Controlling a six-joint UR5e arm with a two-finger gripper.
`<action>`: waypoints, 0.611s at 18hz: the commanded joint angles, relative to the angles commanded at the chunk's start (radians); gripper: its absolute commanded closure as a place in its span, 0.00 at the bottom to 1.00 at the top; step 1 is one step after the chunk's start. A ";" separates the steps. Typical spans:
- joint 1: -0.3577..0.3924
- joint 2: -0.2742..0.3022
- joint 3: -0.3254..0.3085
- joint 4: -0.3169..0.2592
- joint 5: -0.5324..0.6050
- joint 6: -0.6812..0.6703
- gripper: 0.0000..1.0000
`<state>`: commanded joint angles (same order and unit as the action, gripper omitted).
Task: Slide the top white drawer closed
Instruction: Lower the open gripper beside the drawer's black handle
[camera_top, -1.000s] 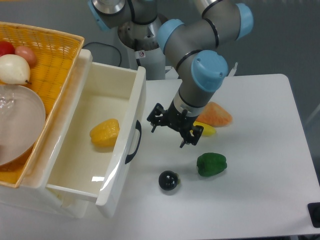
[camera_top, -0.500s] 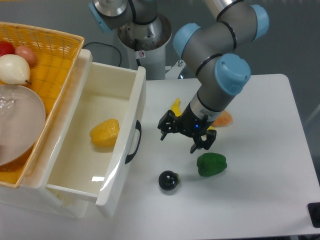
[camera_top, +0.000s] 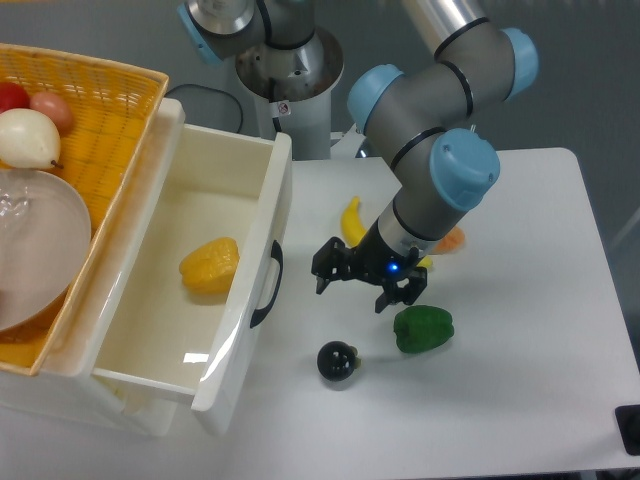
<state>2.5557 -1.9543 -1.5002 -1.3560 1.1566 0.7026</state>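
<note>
The top white drawer (camera_top: 230, 330) stands pulled out of the cabinet at the left, its black curved handle (camera_top: 268, 285) facing right. A yellow pepper (camera_top: 210, 265) lies inside it. My gripper (camera_top: 352, 284) hangs well above the table, just right of the handle and apart from it. Its fingers (camera_top: 325, 270) are spread open and hold nothing. The lower drawer front is hidden below the open one.
An orange woven basket (camera_top: 105, 95) with a clear bowl and fruit sits on the cabinet top. On the table lie a green pepper (camera_top: 423, 329), a dark round object (camera_top: 338, 360), a banana (camera_top: 351, 219) and an orange item (camera_top: 452, 240) behind the arm.
The gripper swung right and then came back left and a little lower, toward the drawer handle. It stays open. The banana now shows. The drawer has not moved.
</note>
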 joint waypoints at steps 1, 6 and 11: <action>-0.005 0.002 -0.005 0.000 -0.002 0.000 0.00; -0.009 0.009 -0.011 0.000 -0.003 0.002 0.00; -0.008 0.012 -0.014 -0.026 -0.008 0.002 0.00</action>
<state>2.5479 -1.9420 -1.5140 -1.3820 1.1490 0.7041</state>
